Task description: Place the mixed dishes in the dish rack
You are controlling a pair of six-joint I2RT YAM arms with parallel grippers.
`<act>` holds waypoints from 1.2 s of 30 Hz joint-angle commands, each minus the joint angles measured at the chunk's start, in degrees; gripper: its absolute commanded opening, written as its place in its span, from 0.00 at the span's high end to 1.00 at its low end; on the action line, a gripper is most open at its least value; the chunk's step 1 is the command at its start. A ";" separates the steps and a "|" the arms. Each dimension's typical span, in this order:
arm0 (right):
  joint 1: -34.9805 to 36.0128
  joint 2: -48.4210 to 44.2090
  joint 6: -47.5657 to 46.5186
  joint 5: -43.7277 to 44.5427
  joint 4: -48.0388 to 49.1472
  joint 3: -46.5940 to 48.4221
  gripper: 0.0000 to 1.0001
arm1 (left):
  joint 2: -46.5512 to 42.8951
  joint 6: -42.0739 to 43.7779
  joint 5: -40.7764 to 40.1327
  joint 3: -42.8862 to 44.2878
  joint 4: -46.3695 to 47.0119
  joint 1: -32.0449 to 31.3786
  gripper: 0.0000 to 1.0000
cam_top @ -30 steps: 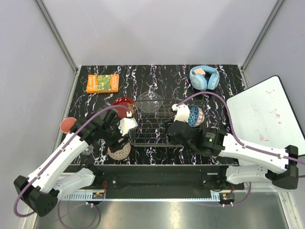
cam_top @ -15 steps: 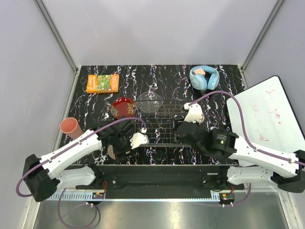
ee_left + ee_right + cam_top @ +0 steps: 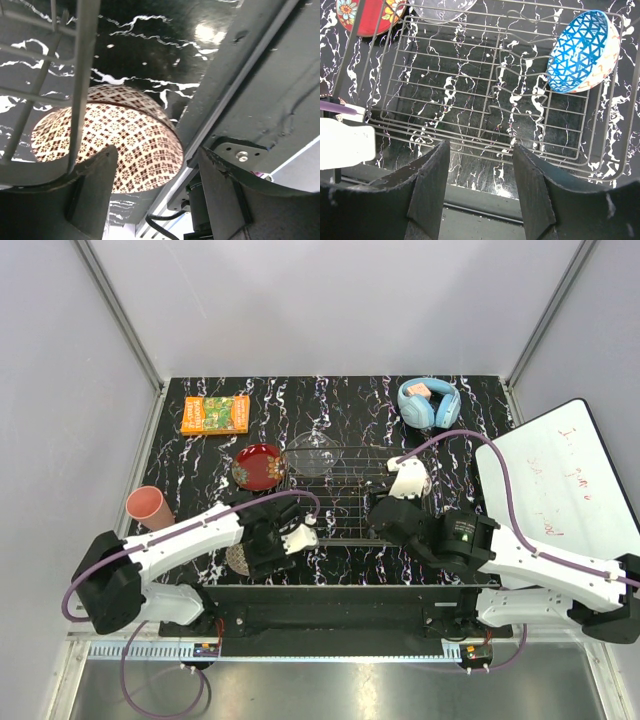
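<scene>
Beige patterned bowl [image 3: 105, 140] beside dish rack [image 3: 470, 144], framed by wide-spread, empty left gripper [image 3: 156, 167], apparently lined up for grasping. Right gripper [image 3: 480, 165] likewise parted, empty, hovering over it.

A lab test cell: plain grey walls [image 3: 330, 300], aluminium posts [image 3: 120, 315], a scribbled whiteboard [image 3: 550, 480].

**A:** How much of the beige patterned bowl [image 3: 130, 140] can you see?

**B:** Not all. In the left wrist view a dish rack [image 3: 82, 75] wire and one finger [image 3: 95, 190] of the left gripper [image 3: 157, 154] cross it. From above, the left arm [image 3: 190, 538] hides most of it at the table's near edge.

**A:** And the blue patterned bowl [image 3: 582, 50]?

**B:** From above, the right arm [image 3: 440, 535] hides nearly all of it.

**A:** Anything cut off?

**B:** In the right wrist view, the glossy red plate [image 3: 357, 15] and clear glass bowl [image 3: 442, 9] are cut by the top edge. The whiteboard [image 3: 545, 490] writing is too small to read.
</scene>
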 commanded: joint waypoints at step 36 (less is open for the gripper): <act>0.08 -0.11 -3.32 6.71 -3.42 4.67 0.41 | -9.23 -3.59 -8.96 8.76 -4.20 0.57 1.00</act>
